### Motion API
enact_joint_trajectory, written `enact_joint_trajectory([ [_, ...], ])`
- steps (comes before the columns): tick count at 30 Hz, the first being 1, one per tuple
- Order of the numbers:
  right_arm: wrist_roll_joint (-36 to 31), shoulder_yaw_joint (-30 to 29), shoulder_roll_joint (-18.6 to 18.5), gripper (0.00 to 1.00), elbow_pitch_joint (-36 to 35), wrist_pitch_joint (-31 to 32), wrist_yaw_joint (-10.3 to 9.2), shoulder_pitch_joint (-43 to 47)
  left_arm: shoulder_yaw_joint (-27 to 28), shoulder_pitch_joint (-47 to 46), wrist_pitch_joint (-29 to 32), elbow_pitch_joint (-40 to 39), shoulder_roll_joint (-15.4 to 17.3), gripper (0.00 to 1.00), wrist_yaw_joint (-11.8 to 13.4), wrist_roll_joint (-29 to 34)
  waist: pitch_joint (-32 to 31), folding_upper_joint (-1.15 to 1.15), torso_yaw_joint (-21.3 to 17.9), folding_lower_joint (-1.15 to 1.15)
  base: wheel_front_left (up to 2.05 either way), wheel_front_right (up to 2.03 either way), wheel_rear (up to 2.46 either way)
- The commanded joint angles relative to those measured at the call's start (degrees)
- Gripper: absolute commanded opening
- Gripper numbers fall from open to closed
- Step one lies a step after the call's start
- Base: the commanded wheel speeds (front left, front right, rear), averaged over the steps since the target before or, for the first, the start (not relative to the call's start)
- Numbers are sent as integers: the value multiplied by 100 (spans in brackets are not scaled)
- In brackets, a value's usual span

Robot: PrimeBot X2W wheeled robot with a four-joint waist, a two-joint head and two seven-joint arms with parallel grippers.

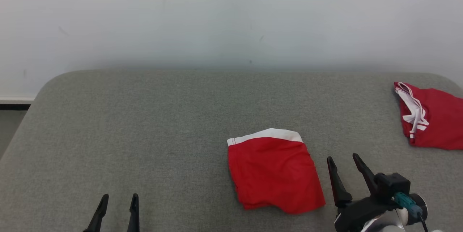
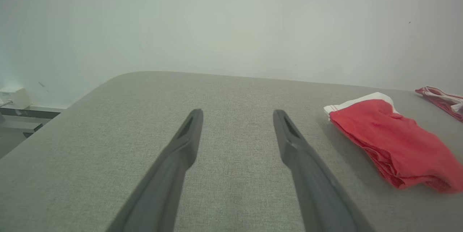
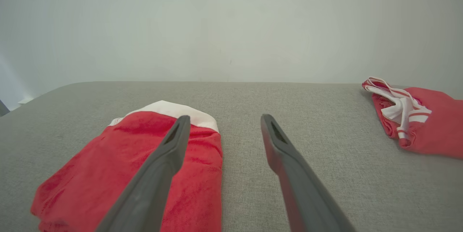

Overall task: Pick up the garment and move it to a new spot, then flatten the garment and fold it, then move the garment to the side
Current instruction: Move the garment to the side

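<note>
Garment (image 1: 275,174), red and already folded, is seen lying right of the middle of the bench (image 1: 144,134), while left fingers (image 1: 134,212) and right fingers (image 1: 336,181) are held open and empty over the bench; moving it aside is judged the step in hand, requiring all layers to be pinched together.

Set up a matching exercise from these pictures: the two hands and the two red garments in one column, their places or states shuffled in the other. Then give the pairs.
Column one
1. left hand
2. right hand
3. folded red garment
4. bunched red garment

Column two
A. at the far right edge, striped white trim showing
B. open, beside the folded red garment's right edge
C. open, over bare grey surface, lower left of the head view
D. lying near the middle, white band toward the wall

Pairs: 1-C, 2-B, 3-D, 4-A
</note>
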Motion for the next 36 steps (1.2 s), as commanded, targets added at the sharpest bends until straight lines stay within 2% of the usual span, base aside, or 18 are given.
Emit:
enact_joint_trajectory([
  [1, 11, 20, -34, 100, 127, 45, -17, -131, -28, -73, 1, 28, -3, 100, 12, -11, 93, 0, 131, 0, 0, 0, 0],
  [12, 186, 267, -132, 100, 1934, 338, -17, -1327, -252, -357, 1, 174, -4, 100, 10, -90, 511, 0, 609, 0, 0, 0, 0],
  [19, 235, 423, -145, 100, 3057, 338, -17, -1836, -312, -506, 1, 231, 7, 100, 10, -138, 716, 0, 697, 0, 0, 0, 0],
  [25, 367, 630, -11, 98, 3647, 283, -17, -1926, -331, -558, 1, 263, 7, 100, 10, -150, 744, 0, 702, 0, 0, 0, 0],
  [26, 399, 706, 18, 28, 3716, 268, -16, -1929, -329, -560, 1, 268, 6, 100, 10, -151, 746, 0, 694, 0, 0, 0, 0],
  [27, 440, 779, 47, 0, 3765, 227, -14, -1934, -323, -564, 1, 272, 7, 100, 10, -158, 744, 0, 678, 0, 0, 0, 0],
  [33, 742, 1076, -39, 0, 3842, 37, -11, -2226, -349, -618, 1, 292, 3, 100, 10, -193, 750, 0, 583, 0, 0, 0, 0],
  [36, 846, 1340, -241, 0, 3764, -36, -11, -2602, -338, -661, 1, 233, -1, 100, 9, -208, 840, 0, 485, 0, 0, 0, 0],
])
